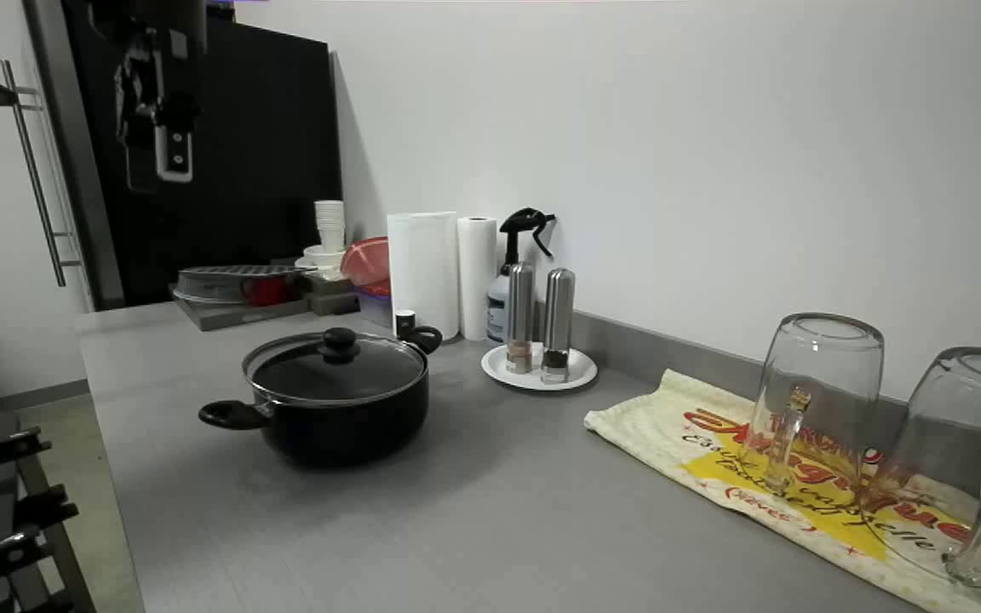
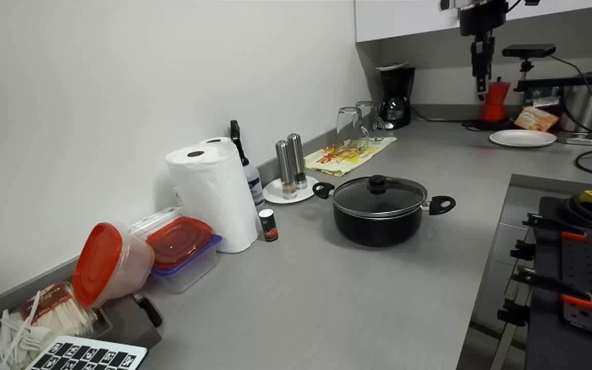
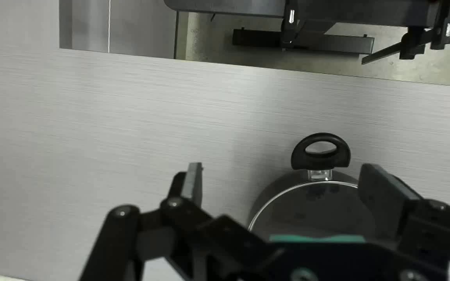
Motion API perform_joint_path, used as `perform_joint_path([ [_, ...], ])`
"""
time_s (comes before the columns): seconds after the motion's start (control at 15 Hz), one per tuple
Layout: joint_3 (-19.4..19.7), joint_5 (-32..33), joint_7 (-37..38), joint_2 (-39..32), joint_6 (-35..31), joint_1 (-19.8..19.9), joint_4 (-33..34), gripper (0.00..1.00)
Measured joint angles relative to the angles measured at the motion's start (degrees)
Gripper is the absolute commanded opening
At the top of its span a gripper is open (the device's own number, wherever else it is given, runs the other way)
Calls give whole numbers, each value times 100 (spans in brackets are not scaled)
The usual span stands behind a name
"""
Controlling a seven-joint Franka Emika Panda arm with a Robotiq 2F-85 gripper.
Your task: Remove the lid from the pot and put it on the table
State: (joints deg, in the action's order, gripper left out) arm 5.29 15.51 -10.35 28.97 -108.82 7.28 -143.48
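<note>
The black pot stands upright on the grey table. The round dark lid with a light rim and black central knob sits flat on the pot in both exterior views. My gripper is high in the air, well above the table and apart from the pot. In the wrist view my gripper is open and empty, its fingers wide apart. Below it show a side handle of the pot and part of the lid; the knob is hidden there.
A white plate with two metal grinders stands beside the pot by the wall. Paper rolls, a spray bottle and a small dark bottle are near. Upturned glasses stand on a patterned cloth.
</note>
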Motion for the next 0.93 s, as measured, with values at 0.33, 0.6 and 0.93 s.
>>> perform_joint_path([
  [0.33,0,0,0,0,-4,0,1,100],
  [0.6,0,0,0,0,-4,0,1,100],
  [0.93,1,0,0,-156,-204,-38,152,100],
])
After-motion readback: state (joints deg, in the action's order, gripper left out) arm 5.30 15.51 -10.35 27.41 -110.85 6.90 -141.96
